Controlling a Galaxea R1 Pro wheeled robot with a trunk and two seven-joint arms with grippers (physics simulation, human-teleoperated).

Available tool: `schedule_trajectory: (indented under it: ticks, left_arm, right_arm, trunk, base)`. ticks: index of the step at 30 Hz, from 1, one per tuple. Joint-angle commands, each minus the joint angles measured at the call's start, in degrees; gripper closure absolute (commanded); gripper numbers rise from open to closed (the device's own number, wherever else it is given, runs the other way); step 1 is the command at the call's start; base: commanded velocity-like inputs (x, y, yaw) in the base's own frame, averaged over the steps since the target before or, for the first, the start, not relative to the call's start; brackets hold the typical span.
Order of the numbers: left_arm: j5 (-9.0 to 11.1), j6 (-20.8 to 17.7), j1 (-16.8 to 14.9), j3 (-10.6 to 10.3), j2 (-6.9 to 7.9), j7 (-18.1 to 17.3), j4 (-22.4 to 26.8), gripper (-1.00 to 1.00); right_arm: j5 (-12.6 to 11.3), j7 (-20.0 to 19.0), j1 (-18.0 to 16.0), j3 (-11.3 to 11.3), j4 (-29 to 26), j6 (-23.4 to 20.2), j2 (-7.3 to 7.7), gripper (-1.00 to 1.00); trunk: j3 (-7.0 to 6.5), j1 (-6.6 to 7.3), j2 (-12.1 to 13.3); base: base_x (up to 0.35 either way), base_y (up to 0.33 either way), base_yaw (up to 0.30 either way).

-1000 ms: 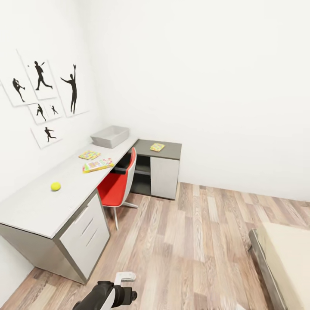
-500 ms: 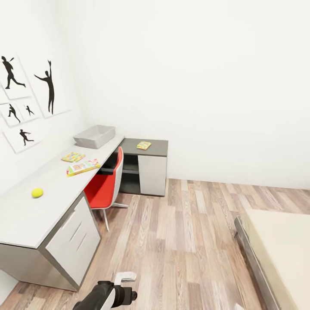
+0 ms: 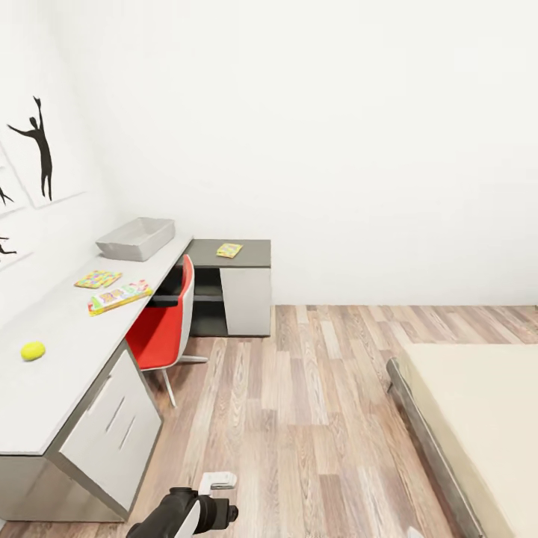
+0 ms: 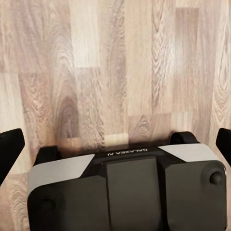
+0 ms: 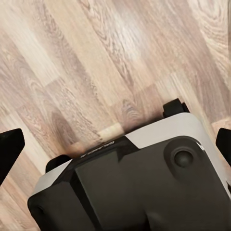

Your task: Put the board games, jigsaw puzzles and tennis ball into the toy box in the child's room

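- Head view: looking into white-walled room with wood plank floor [image 3: 314, 418].
- Long pale grey-white desk top [image 3: 52, 373] running along left wall, white drawers [image 3: 112, 433] below.
- Shallow pale grey tray-like toy box [image 3: 135, 238] sitting at far end of desk top, nothing seen inside from this angle.
- Thin multicolour jigsaw square [image 3: 98, 279] lying near toy box; green-edged flat printed game box [image 3: 119, 297] lying just beside it.
- Small yellow-green tennis ball [image 3: 32, 350] resting nearer on desk top, well apart from game box.
- Second multicolour jigsaw square [image 3: 229, 249] lying on lower dark grey cabinet [image 3: 246, 258] in corner.
- Red chair [image 3: 166, 329] tucked at desk.
- Beige mattress with grey frame edge [image 3: 478, 418] showing at right, nothing on visible part.
- Black silhouette print [image 3: 41, 149] hanging on left wall.
- Left wrist view: left gripper [image 4: 115, 144] hanging over floor planks, black fingertips [image 4: 9, 149] spread wide, holding nothing.
- Right wrist view: right gripper [image 5: 115, 139] over floor planks, fingertips [image 5: 9, 144] spread wide, holding nothing.
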State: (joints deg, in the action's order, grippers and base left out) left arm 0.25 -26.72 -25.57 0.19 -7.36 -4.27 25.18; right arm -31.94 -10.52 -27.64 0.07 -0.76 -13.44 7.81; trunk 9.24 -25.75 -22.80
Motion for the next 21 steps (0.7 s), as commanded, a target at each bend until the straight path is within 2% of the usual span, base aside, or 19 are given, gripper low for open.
schedule_trajectory:
  ticks: [1,21]
  left_arm:
    - [0.01,-0.35,-0.01,0.02,0.0,-0.13,0.13,-1.0]
    - [0.01,-0.35,-0.01,-0.09,0.06,-0.13,0.13,-1.0]
  right_arm:
    - [-0.15,-0.11,-0.05,0.02,-0.03,-0.27,0.02,-1.0]
    - [-0.14,-0.11,-0.05,0.02,-0.03,-0.18,0.07,-1.0]
  trunk:
    - [0.17,-0.03,-0.12]
    - [1.2,-0.03,-0.12]
  base:
    - [-0.002,0.034,-0.245]
    - [0.0,0.007,-0.246]
